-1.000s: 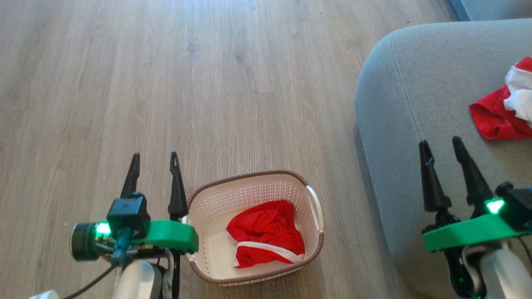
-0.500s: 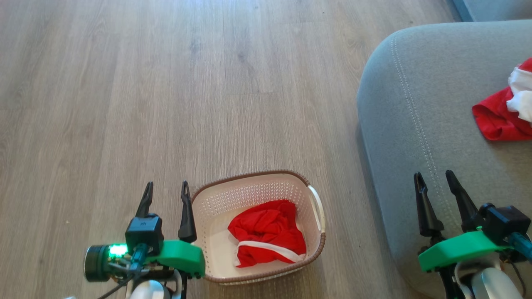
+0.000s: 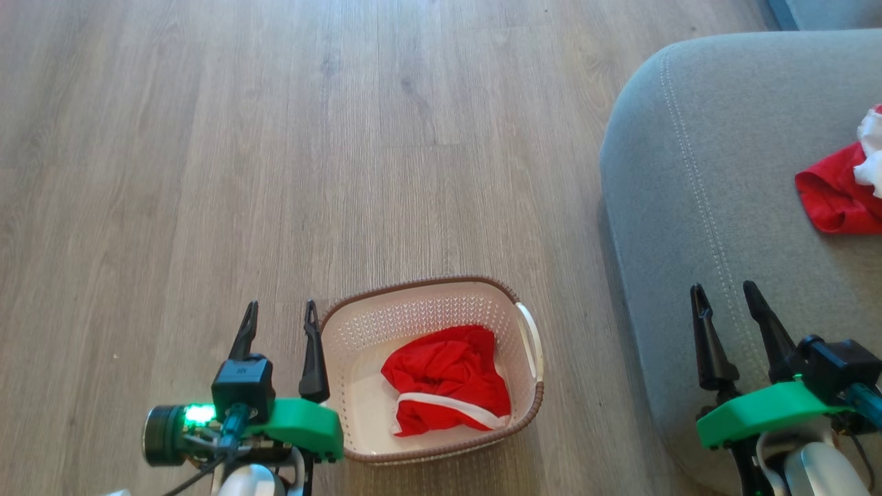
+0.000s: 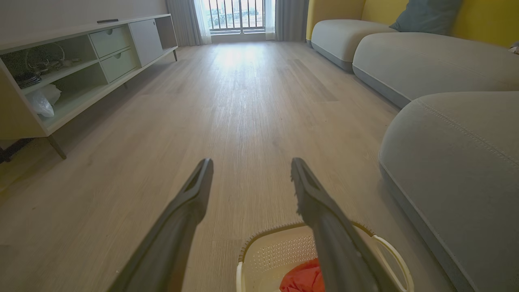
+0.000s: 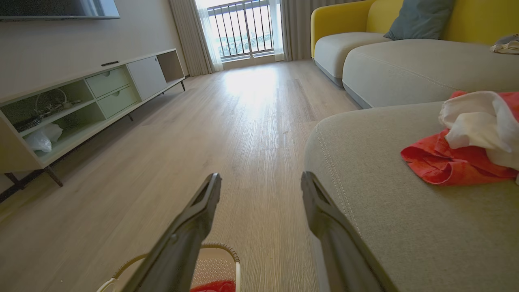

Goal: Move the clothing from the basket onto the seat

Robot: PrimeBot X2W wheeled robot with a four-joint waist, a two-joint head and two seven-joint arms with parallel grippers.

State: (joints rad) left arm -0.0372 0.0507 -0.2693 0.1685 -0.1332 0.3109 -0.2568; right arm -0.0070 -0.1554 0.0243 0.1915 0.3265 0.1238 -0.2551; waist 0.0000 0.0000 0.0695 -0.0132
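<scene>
The cream basket [image 3: 527, 406] with a brown rim stands on the wood floor and holds one crumpled red garment [image 3: 444, 379] with a white stripe. A second red and white garment [image 3: 837, 196] lies on the grey seat [image 3: 689, 172] at the right edge. My left gripper [image 3: 279, 311] is open just left of the basket, nothing between its fingers. My right gripper [image 3: 723, 293] is open over the seat's near left part, also empty. The left wrist view shows the basket [image 4: 389, 251] and red fabric [image 4: 304, 280] below the fingers. The right wrist view shows the garment [image 5: 454, 162] on the seat [image 5: 385, 211].
Wood floor [image 3: 275, 138] spreads ahead and to the left. A low media cabinet [image 4: 61, 81] with shelves and drawers lines the left wall. More grey sofa sections [image 4: 425, 56] with a yellow back and a blue cushion stand farther on, before a curtained window.
Both grippers have drawn back toward me, lower in the head view, and both stay open. The camera has shifted slightly. The garments and basket lie as before.
</scene>
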